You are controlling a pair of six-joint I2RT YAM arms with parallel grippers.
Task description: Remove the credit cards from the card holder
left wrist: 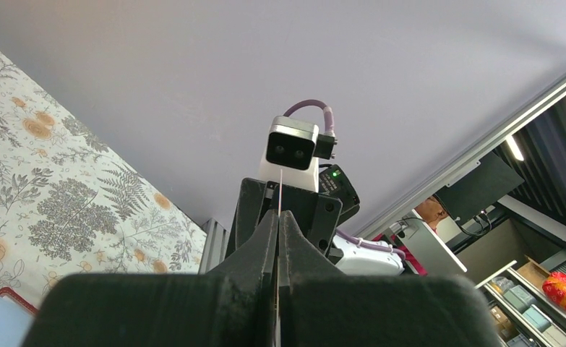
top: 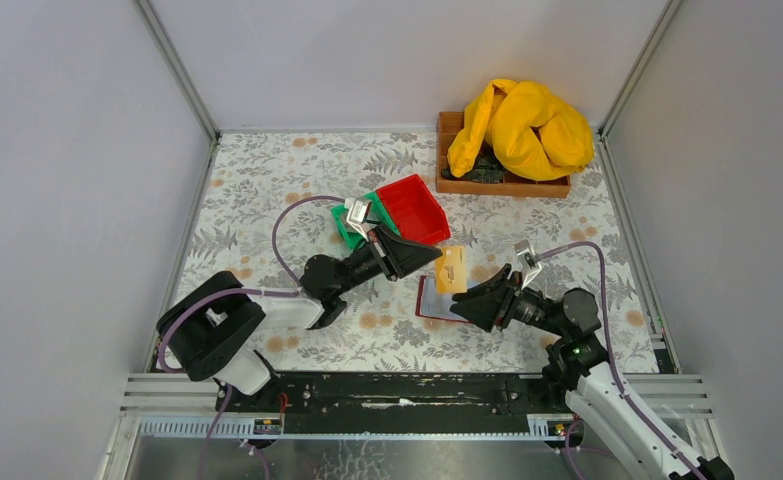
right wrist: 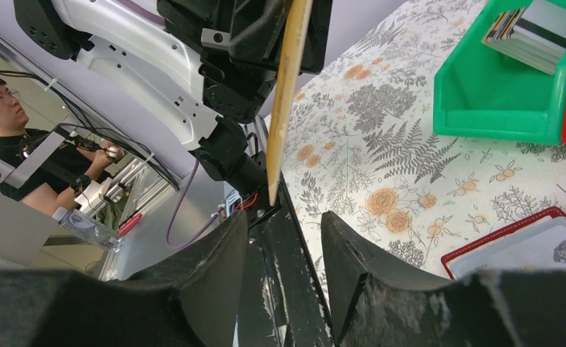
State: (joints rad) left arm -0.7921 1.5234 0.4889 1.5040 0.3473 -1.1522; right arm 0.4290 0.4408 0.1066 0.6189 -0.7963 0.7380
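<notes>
Top: left gripper (top: 433,258) clamps tan card (top: 451,269) above holder (top: 430,299); right gripper (top: 464,303) at holder's right edge, jaws apart.
Left wrist: fingers (left wrist: 262,246) pinched on card's thin edge.
Right wrist: jaws apart; more cards (right wrist: 529,29) in green bin (right wrist: 496,108).

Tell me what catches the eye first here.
A bright yellow cloth bundle sits heaped on a wooden tray at the table's far right. Mid-table, the left gripper pinches a tan card beside the dark red card holder, a red bin and a green bin just behind.
</notes>
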